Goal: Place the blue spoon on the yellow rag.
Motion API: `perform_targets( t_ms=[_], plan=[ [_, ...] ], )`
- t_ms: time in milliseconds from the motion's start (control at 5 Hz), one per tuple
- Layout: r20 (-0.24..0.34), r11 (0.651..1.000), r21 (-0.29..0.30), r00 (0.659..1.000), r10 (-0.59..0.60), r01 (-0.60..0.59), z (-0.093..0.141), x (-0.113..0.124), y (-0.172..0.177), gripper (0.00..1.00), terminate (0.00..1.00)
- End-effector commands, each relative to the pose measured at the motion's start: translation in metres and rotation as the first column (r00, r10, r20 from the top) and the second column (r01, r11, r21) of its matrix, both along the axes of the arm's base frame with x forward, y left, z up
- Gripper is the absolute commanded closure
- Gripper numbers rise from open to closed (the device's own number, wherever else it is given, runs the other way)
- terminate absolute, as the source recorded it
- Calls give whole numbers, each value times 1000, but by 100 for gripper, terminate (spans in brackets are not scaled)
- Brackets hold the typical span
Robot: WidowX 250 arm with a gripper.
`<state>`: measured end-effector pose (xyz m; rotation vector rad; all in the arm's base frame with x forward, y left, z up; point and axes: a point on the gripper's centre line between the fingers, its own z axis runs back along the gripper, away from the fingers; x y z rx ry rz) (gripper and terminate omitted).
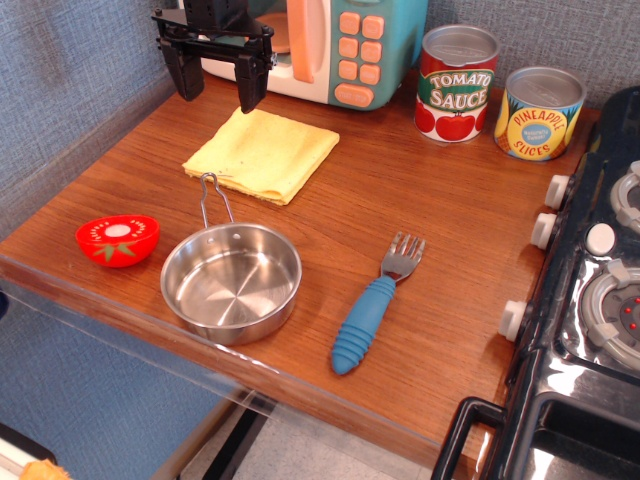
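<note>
Up at the back left, hung the gripper (pixel 216 78) above the wooden counter (pixel 440 190), fingers spread wide, clasping nothing, just beyond the far corner of the yellow rag (pixel 263 152). Lay flat and folded, that rag, in front of the toy microwave (pixel 335 45). Rested well apart from it, near the front edge, the blue spoon (pixel 374 306), tined head pointing away, just right of the steel pan (pixel 231 281). Sat left of the pan a tomato half (pixel 118 239); stood at the back a tomato sauce can (pixel 456 83) and pineapple slices can (pixel 540 112).
</note>
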<state>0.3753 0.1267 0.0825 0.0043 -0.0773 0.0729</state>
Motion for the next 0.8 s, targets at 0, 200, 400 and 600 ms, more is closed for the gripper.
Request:
perform_targets(
  t_ms=[0, 200, 400, 600],
  plan=[
    [0, 1000, 0, 1000, 0, 0, 0, 0, 0, 0, 0],
    [28, 995, 5, 994, -105, 105, 7, -3, -30, 0, 0],
    [54, 976, -6, 975, -217, 218, 14, -9, -66, 0, 0],
    [90, 945, -8, 941, -326, 328, 24, -25, -106, 0, 0]
  ],
)
